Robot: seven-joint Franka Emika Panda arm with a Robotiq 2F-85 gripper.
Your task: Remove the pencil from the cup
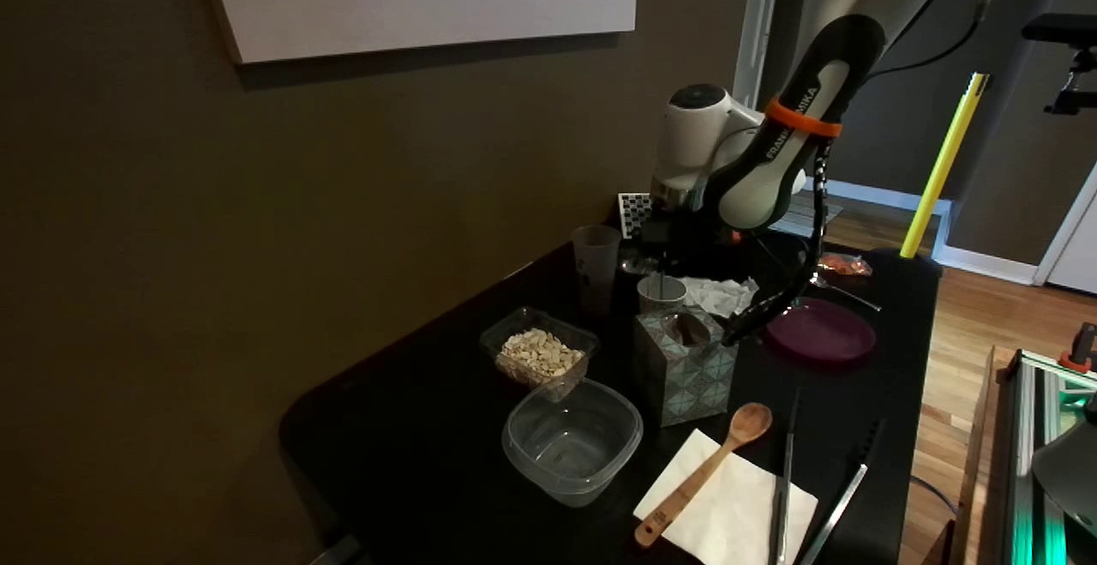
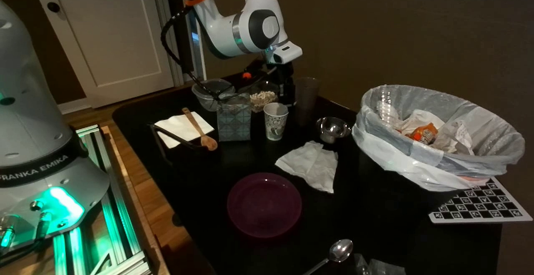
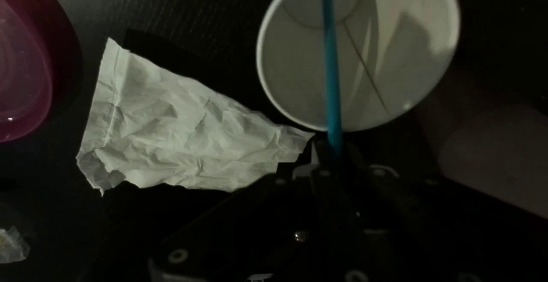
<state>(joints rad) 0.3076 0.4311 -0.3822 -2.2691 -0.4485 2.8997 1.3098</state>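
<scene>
The pencil [image 3: 332,68] is a thin blue stick in the wrist view. My gripper [image 3: 336,149] is shut on its upper part. The pencil crosses the mouth of the white paper cup [image 3: 295,72]; its far end leaves the top of the frame. In an exterior view my gripper [image 1: 664,248] is above the cup [image 1: 660,292], with the pencil [image 1: 662,280] pointing down over the opening. I cannot tell how deep its tip is. In an exterior view the patterned cup [image 2: 275,121] stands upright, my gripper [image 2: 288,99] shows behind it, and the pencil cannot be made out.
A tissue box [image 2: 234,120] stands beside the cup. A tall cup [image 2: 306,99], an oats container [image 1: 540,352] and a metal bowl [image 2: 333,129] are near. A crumpled napkin [image 2: 311,164], a purple plate [image 2: 264,205] and a lined bin [image 2: 438,158] lie farther off.
</scene>
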